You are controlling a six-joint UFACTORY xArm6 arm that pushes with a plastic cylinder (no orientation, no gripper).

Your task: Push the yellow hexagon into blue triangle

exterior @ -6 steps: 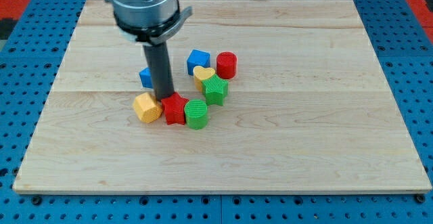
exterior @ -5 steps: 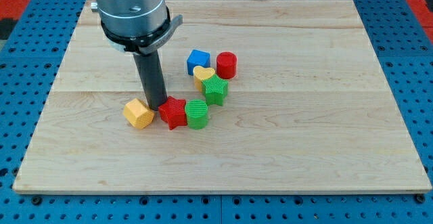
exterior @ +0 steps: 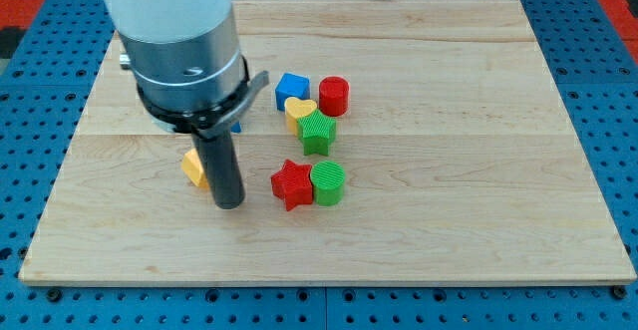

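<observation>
The yellow hexagon (exterior: 192,166) lies at the board's left middle, partly hidden behind my rod. My tip (exterior: 230,204) rests on the board just to the right of and below the hexagon, close to it. The blue triangle (exterior: 237,124) is almost fully hidden behind the arm's body; only a sliver shows above the hexagon.
A red star (exterior: 292,184) and a green cylinder (exterior: 326,182) sit side by side right of my tip. Further up are a blue cube (exterior: 291,89), a red cylinder (exterior: 334,96), a yellow heart (exterior: 300,112) and a green star (exterior: 317,132).
My tip has moved down toward the view's bottom. The red star and green cylinder have shifted right and down. The yellow hexagon has stayed near the left, now partly covered by the rod.
</observation>
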